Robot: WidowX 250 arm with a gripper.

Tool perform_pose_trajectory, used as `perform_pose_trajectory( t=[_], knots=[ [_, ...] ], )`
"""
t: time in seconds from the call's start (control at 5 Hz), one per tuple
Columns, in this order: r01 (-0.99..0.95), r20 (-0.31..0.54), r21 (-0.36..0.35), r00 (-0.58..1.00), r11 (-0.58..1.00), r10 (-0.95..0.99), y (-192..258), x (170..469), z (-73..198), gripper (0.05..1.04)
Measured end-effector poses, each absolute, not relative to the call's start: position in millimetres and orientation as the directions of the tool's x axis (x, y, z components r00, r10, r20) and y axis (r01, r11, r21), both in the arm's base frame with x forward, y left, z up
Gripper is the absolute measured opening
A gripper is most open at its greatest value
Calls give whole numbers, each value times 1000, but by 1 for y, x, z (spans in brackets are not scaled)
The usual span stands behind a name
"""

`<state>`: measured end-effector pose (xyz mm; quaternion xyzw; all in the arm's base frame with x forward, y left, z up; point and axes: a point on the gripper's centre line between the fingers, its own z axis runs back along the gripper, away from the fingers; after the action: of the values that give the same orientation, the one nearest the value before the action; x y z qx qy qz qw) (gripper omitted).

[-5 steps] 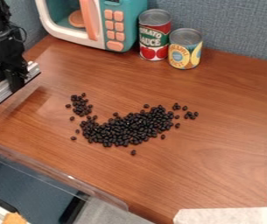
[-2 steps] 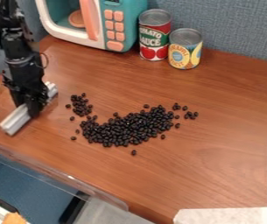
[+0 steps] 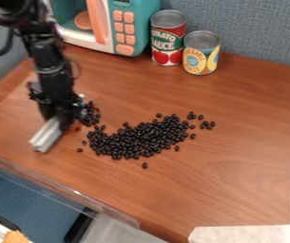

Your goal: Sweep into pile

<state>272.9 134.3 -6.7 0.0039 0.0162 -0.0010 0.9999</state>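
My gripper [image 3: 61,116] is low over the left part of the wooden table, shut on a silvery-white bar [image 3: 46,135] that slants down to the left. The bar stands just left of the black beans [image 3: 134,139], beside their small upper-left cluster [image 3: 91,115], part of which the gripper hides. Most beans form one wide, curved heap at the middle of the table. A few loose ones lie to its right [image 3: 207,125], and a single bean [image 3: 145,165] sits below it.
A toy microwave [image 3: 133,28] stands at the back, with a red tomato can [image 3: 168,38] and a yellow-labelled can [image 3: 201,53] beside it. A clear plastic edge [image 3: 58,186] runs along the table's lower left. White tape [image 3: 248,234] marks the lower right.
The gripper has moved right and down across the table with the bar, from the left edge to beside the beans. The main heap looks unchanged.
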Motion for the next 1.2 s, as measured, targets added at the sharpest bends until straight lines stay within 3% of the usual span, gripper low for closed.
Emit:
perform_pose_trajectory(
  t=[0.6,1.2],
  knots=[
    [-78,-48,-21,996,997,77,78,307,-5,381],
    [-77,-68,-65,995,995,72,50,313,-1,381]
  ],
)
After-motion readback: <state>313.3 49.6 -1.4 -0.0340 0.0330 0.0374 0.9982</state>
